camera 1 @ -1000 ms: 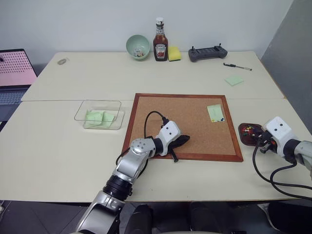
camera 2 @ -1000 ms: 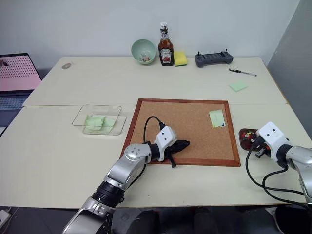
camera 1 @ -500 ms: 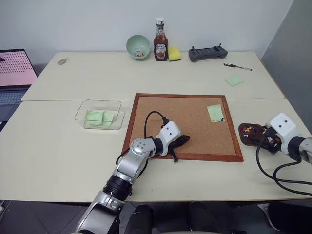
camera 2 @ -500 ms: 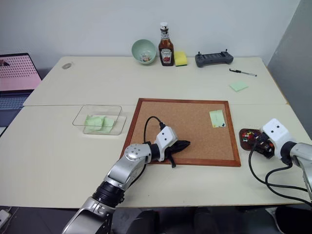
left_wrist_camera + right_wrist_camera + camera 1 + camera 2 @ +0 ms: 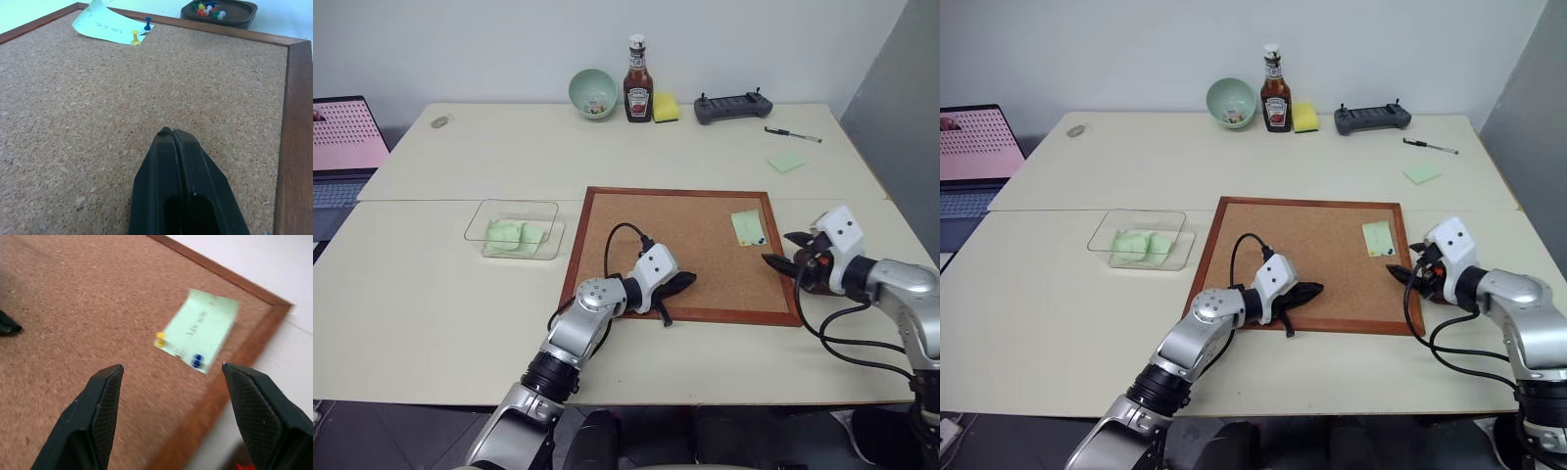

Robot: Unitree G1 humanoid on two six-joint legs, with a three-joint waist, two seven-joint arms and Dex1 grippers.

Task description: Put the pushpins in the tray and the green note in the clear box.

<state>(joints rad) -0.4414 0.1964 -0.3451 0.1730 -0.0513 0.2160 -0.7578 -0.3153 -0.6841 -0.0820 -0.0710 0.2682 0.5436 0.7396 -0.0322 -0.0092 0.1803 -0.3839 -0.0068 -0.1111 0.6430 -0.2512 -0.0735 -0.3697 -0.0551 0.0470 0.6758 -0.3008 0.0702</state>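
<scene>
Green note [image 5: 746, 226] pinned at cork board's [image 5: 705, 245] far right corner (one yellow pushpin, one blue), right gripper [image 5: 785, 251] spread wide just right of it, empty, left gripper [image 5: 681, 281] pressed shut on board's near edge, tray [image 5: 220, 11] of pushpins [image 5: 208, 10] right of board, clear box [image 5: 513, 229] far left.

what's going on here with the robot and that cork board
A two-armed robot is clearing a cork board on a table. The green note is pinned near the board's far right corner by a yellow pushpin and a blue pushpin. The right gripper is open at the board's right edge, pointed at the note. The left gripper rests shut on the cork near the front edge. The tray beside the board already holds several pins, and the clear box holds only crumpled green papers.
</scene>
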